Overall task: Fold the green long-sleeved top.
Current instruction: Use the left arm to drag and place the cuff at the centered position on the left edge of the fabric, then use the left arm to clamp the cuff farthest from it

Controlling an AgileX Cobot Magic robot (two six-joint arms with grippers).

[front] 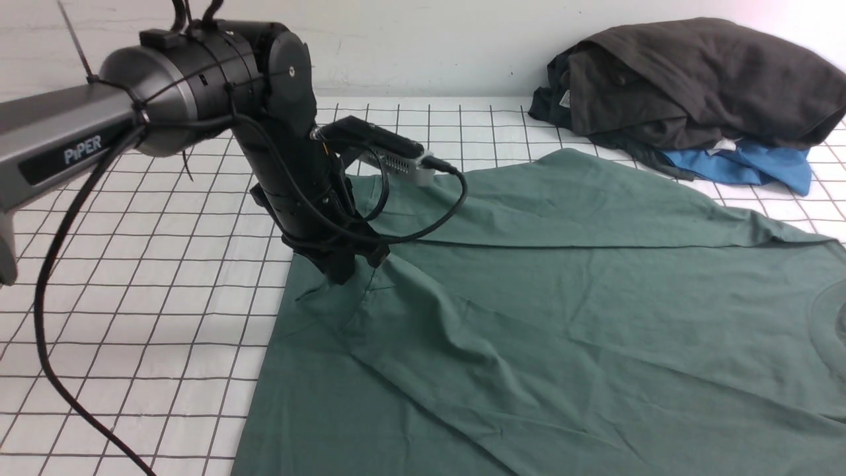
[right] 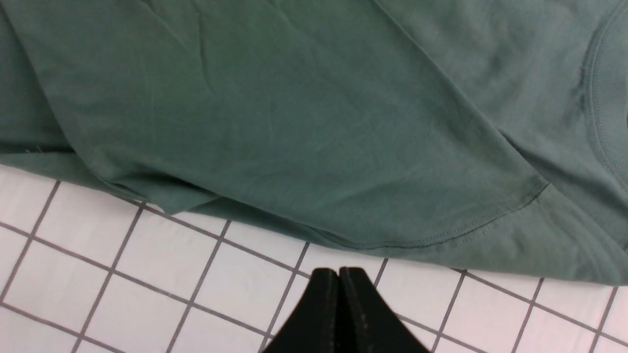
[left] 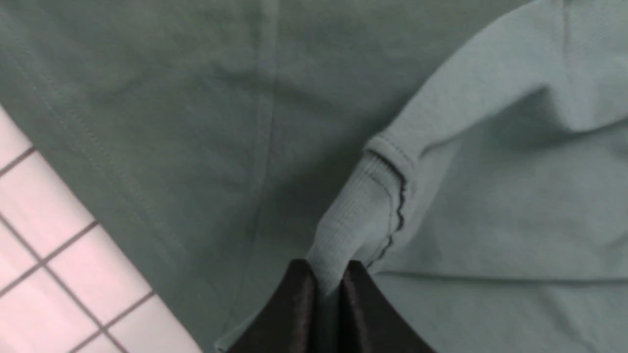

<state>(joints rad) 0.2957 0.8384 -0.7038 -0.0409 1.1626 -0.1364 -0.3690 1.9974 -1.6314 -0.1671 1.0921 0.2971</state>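
The green long-sleeved top [front: 562,317] lies spread over the gridded table, with one sleeve laid across the body toward the left. My left gripper [front: 344,271] points down at the top's left part. In the left wrist view this gripper [left: 327,274] is shut on the sleeve's ribbed cuff [left: 358,220], which rises from between the black fingers. The right arm is out of the front view. In the right wrist view my right gripper [right: 338,274] is shut on nothing and hovers over bare grid cloth just off the top's edge [right: 343,235]; the ribbed neckline [right: 606,98] shows at that view's side.
A heap of dark grey-black garments [front: 694,79] with a bright blue garment [front: 747,168] under it sits at the table's back right, near the top's far corner. The white grid cloth [front: 165,297] lies bare to the left. The left arm's cable [front: 53,330] hangs low there.
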